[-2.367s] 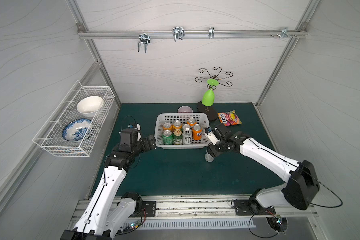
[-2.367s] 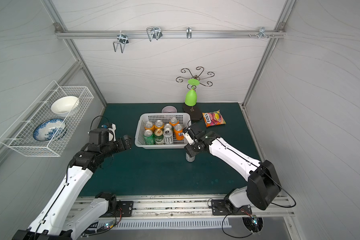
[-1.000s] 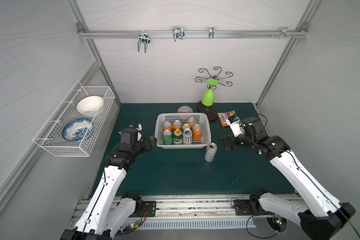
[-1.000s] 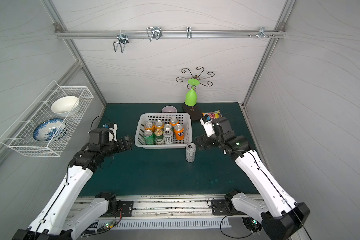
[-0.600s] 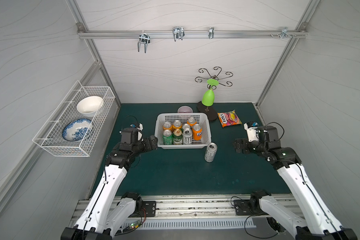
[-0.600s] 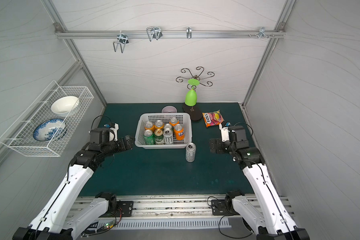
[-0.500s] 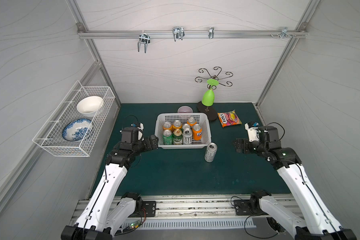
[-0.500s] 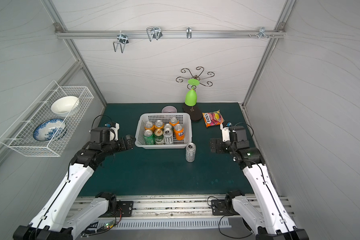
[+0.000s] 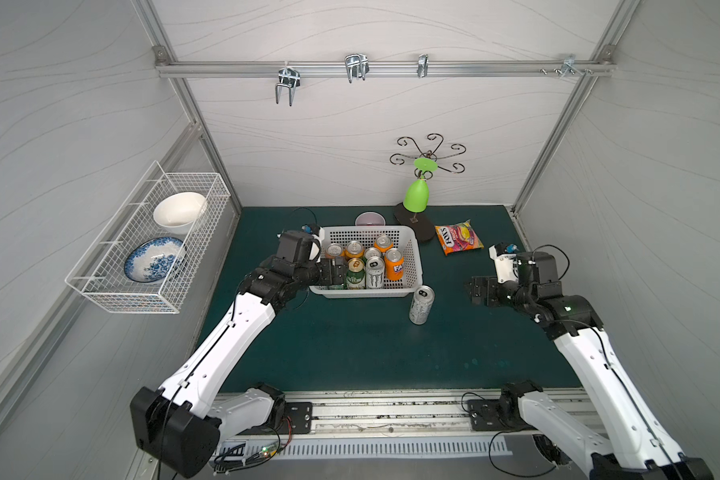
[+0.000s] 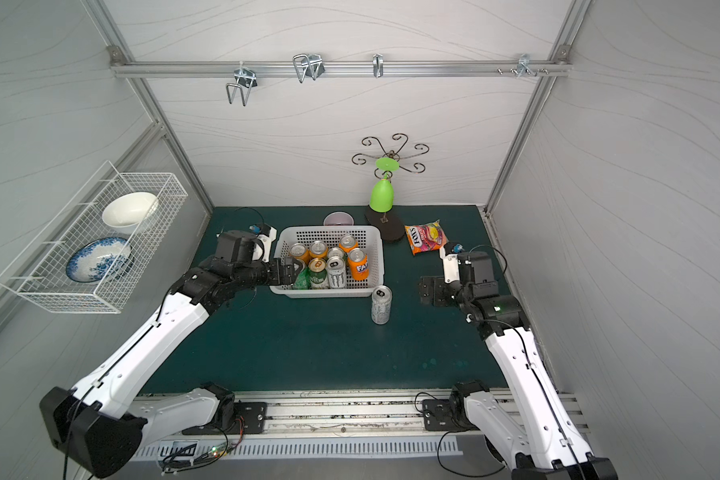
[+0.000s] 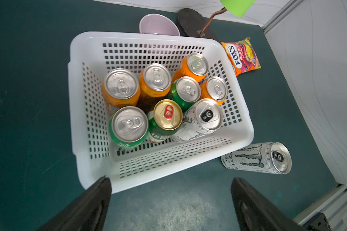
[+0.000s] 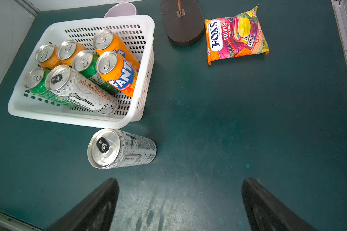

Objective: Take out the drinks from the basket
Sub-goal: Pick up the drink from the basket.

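Note:
The white perforated basket (image 9: 362,293) (image 10: 321,293) stands mid-mat and holds several drinks: orange cans (image 11: 120,88), green cans (image 11: 128,128), a gold-topped green can (image 11: 167,114) and a silver-white can (image 11: 206,116). Another silver-white can (image 9: 421,304) (image 10: 380,304) (image 12: 120,149) stands upright on the mat by the basket's front right corner. My left gripper (image 9: 336,272) (image 11: 169,186) hangs open and empty at the basket's left front corner, close to the green can. My right gripper (image 9: 476,291) (image 12: 180,183) is open and empty, to the right of the standing can and well apart from it.
A colourful candy bag (image 9: 459,242) lies at the back right. A black scroll stand (image 9: 414,224) with a green cup (image 9: 416,195) and a pink bowl (image 9: 368,219) stand behind the basket. A wire rack (image 9: 150,249) with bowls hangs on the left wall.
My left gripper has moved right, up to the basket's left front corner. My right arm has swung right, away from the standing can, and has since held still.

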`<action>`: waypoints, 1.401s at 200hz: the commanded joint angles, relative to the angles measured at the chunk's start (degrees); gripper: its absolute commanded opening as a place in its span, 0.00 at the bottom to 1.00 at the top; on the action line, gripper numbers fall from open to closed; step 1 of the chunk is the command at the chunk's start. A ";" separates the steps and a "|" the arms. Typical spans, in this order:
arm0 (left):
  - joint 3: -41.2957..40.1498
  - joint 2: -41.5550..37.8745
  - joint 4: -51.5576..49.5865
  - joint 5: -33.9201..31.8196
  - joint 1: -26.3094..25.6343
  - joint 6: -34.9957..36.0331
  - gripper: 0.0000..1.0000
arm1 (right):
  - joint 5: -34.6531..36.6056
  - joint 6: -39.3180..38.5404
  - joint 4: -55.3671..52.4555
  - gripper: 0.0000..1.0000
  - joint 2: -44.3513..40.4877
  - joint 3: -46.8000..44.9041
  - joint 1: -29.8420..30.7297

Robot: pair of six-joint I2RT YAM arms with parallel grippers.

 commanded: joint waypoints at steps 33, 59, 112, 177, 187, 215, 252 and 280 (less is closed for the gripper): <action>10.70 11.99 0.14 -1.76 -5.75 4.61 0.98 | -0.51 0.11 0.72 0.99 -0.73 -0.66 -0.25; 15.83 18.54 -2.13 -1.47 -7.31 6.26 0.98 | -0.66 0.03 0.71 0.99 -1.02 -0.75 -0.25; 21.91 27.92 -2.88 -2.33 -9.16 7.32 0.98 | -0.85 -0.07 0.79 0.99 -0.74 -0.92 -0.19; 27.15 35.49 -6.19 -8.18 -11.78 8.60 0.98 | -1.13 -0.24 0.97 0.99 -0.91 -1.03 -0.25; 27.58 36.44 -6.80 -9.13 -12.10 8.78 0.98 | -1.17 -0.25 0.99 0.99 -0.92 -1.10 -0.24; 29.32 38.60 -8.82 -12.10 -12.87 9.43 0.93 | -1.25 -0.33 1.02 0.99 -0.91 -1.06 -0.18; 30.66 40.80 -10.41 -15.74 -13.95 10.04 0.85 | -1.46 -0.32 1.13 0.99 -0.98 -1.19 -0.24; 30.73 41.97 -10.49 -15.84 -14.22 9.88 0.79 | -1.47 -0.33 1.19 0.99 -1.00 -1.19 -0.22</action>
